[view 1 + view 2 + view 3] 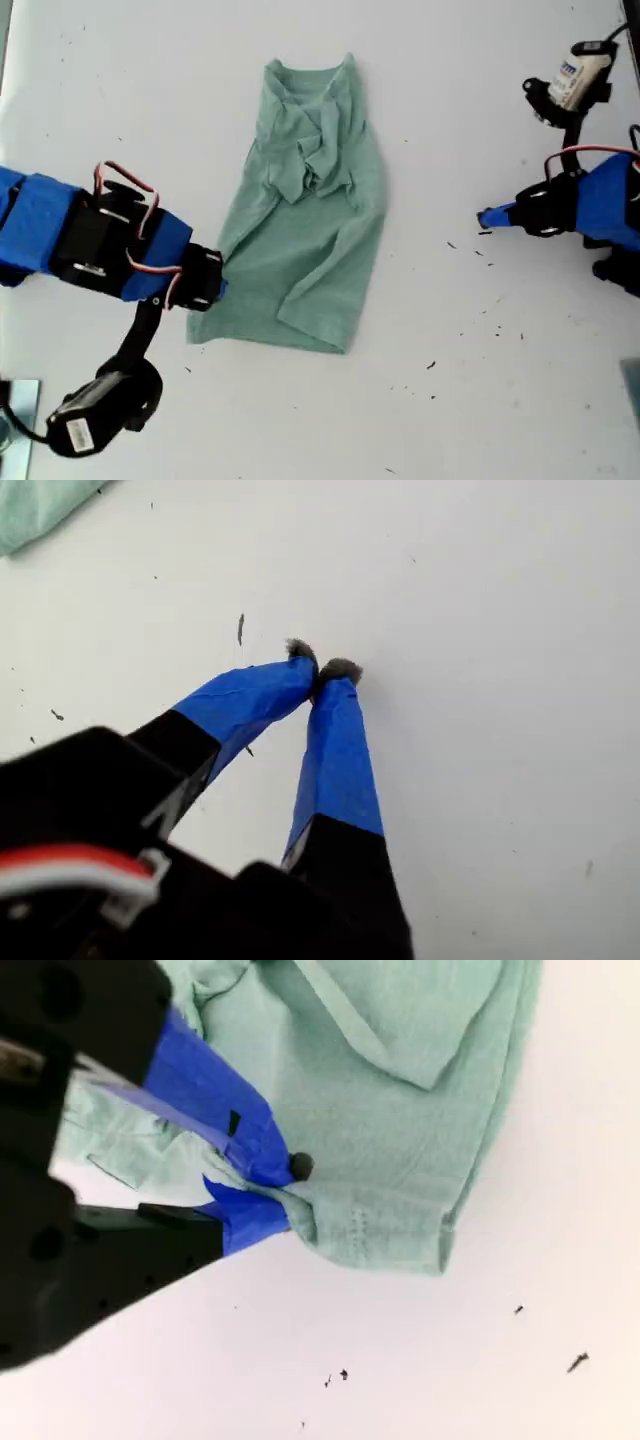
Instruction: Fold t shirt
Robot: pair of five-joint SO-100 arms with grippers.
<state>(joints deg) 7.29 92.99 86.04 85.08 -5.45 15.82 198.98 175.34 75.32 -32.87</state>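
The pale green t shirt lies wrinkled in the middle of the white table, neckline toward the far side, with fabric bunched over its chest and one side folded in. My second gripper comes in from the exterior view's left and is shut on the shirt's lower side edge; the second wrist view shows its blue-taped jaws pinching a fold of the t shirt. My first gripper sits at the exterior view's right, shut on nothing, its tips together over bare table. A corner of the t shirt shows far from it.
Small dark specks dot the white table between the shirt and the first arm. A pale flat object lies at the exterior view's lower left corner, by the second arm's base.
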